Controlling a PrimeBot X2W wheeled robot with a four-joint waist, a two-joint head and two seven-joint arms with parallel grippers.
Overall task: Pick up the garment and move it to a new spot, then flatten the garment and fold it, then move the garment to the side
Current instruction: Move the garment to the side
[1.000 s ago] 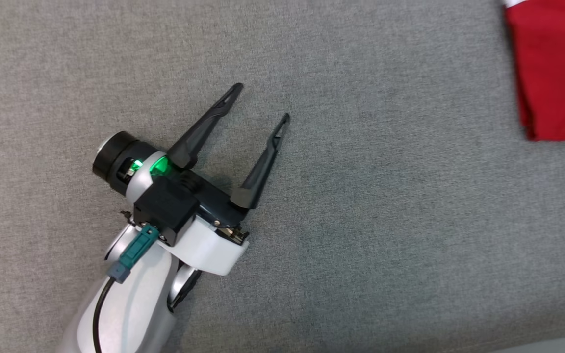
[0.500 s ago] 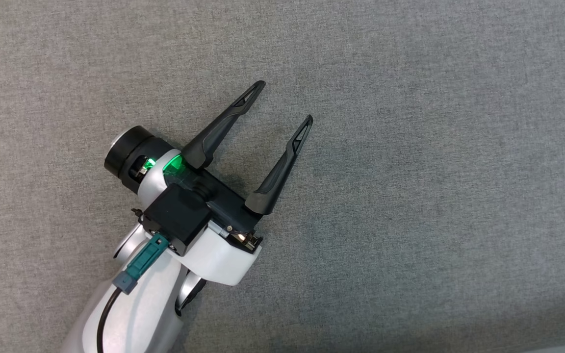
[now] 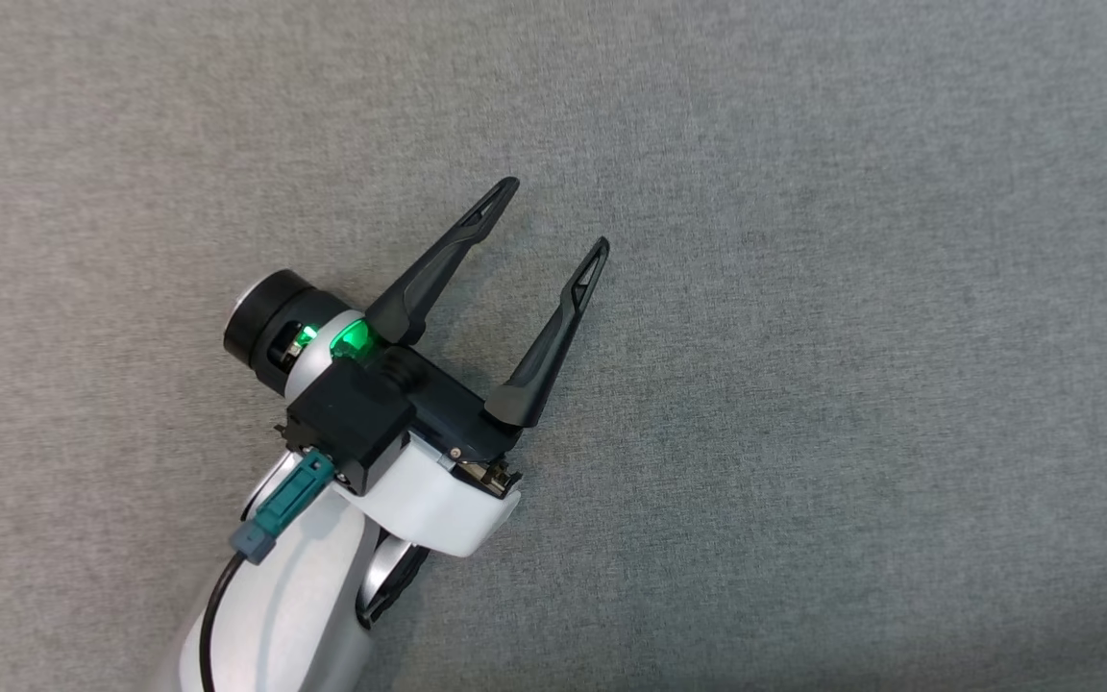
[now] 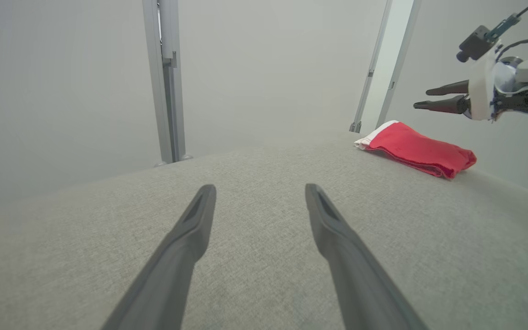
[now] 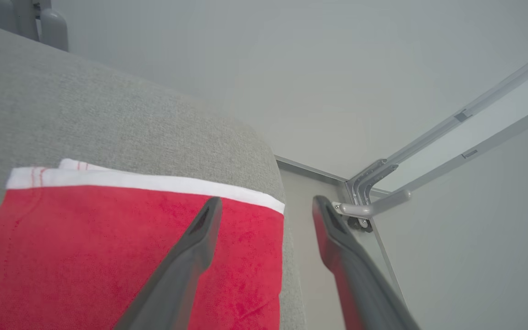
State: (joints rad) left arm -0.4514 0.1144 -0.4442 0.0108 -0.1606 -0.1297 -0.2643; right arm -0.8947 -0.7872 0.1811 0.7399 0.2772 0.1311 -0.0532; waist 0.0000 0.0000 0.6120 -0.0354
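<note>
With the folded garment [image 4: 422,153] lying at the bench [image 4: 475,238] corner, set aside as I judged, my right fingers [image 5: 186,266] hung spread over that corner and my left fingers [image 3: 438,269] spread, empty, well away from it.

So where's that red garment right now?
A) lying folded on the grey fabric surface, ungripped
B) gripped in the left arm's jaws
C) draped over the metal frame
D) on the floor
A: the folded red garment lies on the grey fabric surface near its edge, and the right arm's jaws stand open, clear of it.
</note>
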